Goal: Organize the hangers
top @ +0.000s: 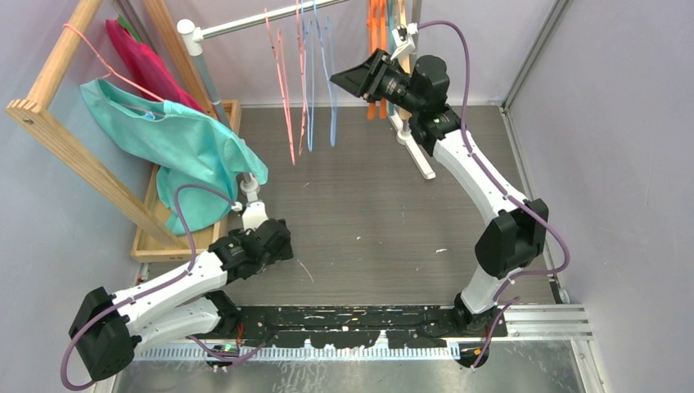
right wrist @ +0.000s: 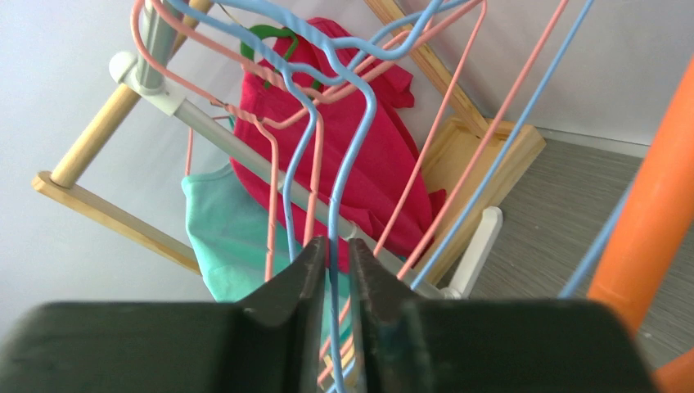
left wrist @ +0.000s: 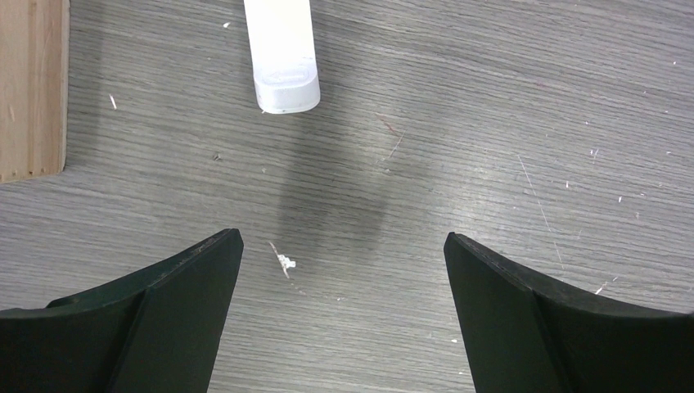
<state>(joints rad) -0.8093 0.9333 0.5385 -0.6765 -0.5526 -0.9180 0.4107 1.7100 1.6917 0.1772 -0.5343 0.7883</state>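
At upper centre of the top view, the right gripper [top: 344, 79] had its jaws narrowly apart around the upright wire of a blue hanger [right wrist: 335, 209] hanging on the rail [top: 245, 24] just ahead, while the left gripper [left wrist: 344, 241], wide and empty, hovered far away at lower left.

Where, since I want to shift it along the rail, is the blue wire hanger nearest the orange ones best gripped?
Take the blue hanger by its long downward strand, below the hook, with the right end effector coming from the orange hangers' side. That strand hangs near vertical and free; the hook sits crowded among pink hangers on the rail.
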